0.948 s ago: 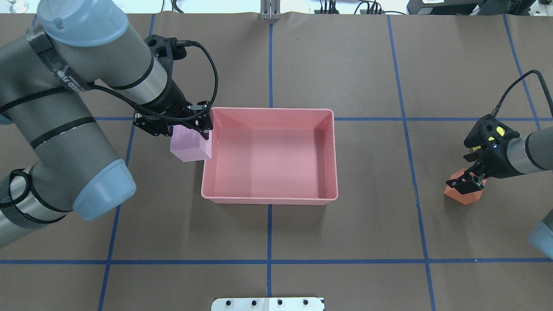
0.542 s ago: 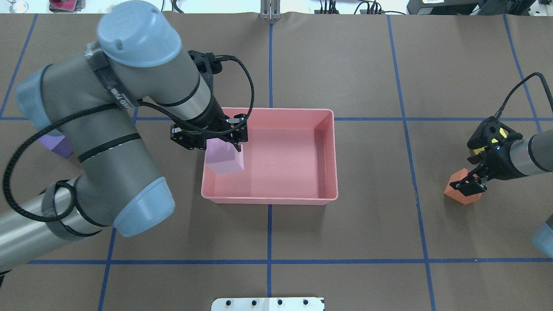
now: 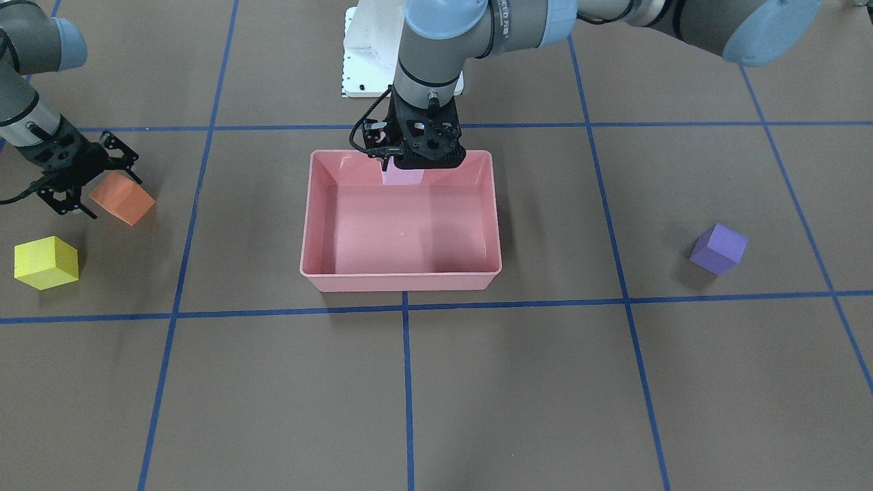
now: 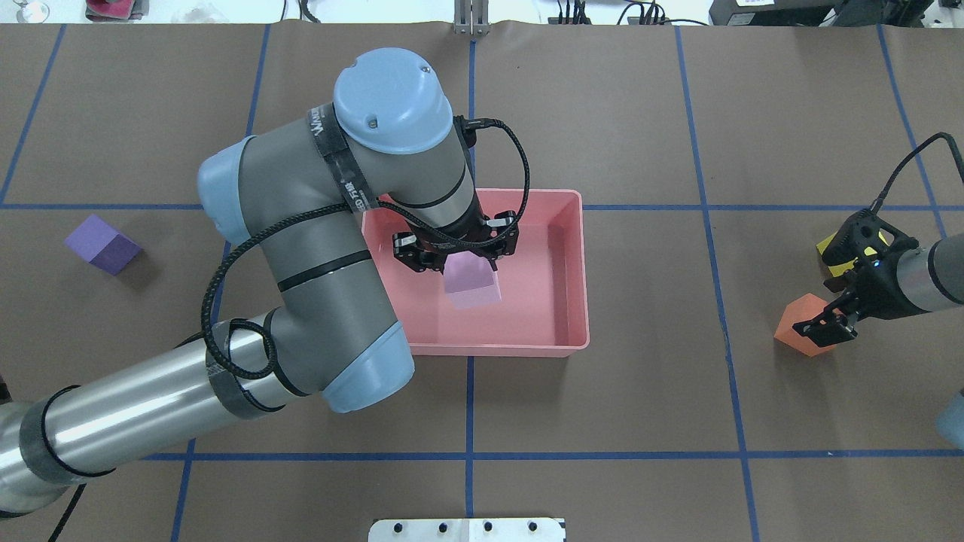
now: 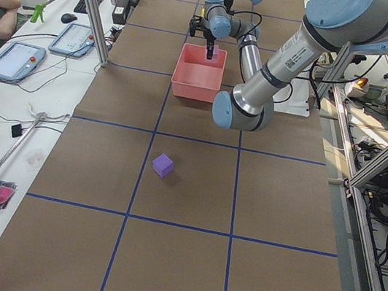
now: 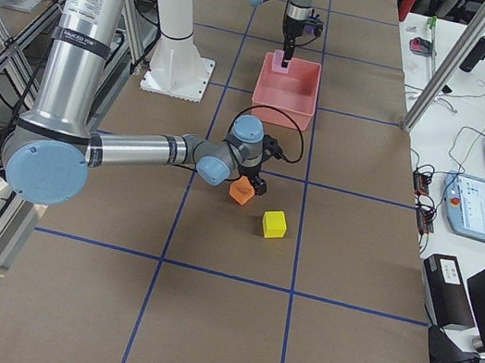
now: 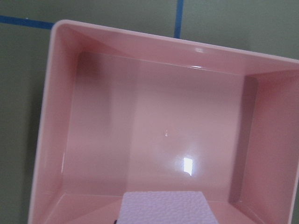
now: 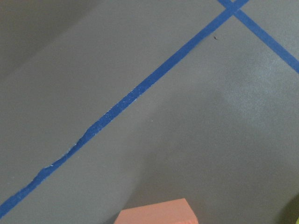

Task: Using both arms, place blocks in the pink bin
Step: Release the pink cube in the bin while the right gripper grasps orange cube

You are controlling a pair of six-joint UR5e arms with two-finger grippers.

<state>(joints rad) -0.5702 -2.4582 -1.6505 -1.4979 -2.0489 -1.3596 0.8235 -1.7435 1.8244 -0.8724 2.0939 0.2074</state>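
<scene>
My left gripper is shut on the pale pink-lilac cube and holds it above the inside of the pink bin. The left wrist view shows the cube low in frame over the bin floor. My right gripper is open, low at the orange cube, with a finger on either side of the cube's near end. The orange cube sits on the table. The yellow cube lies beside it. The purple cube lies far on my left.
The table is brown paper with blue tape lines. The white pedestal base stands on the robot's side of the bin. My left arm's elbow hangs over the bin's near-left corner.
My left arm has carried the pale pink-lilac cube from the bin's left rim to over its inside. My right gripper has shifted slightly toward the orange cube's outer edge.
</scene>
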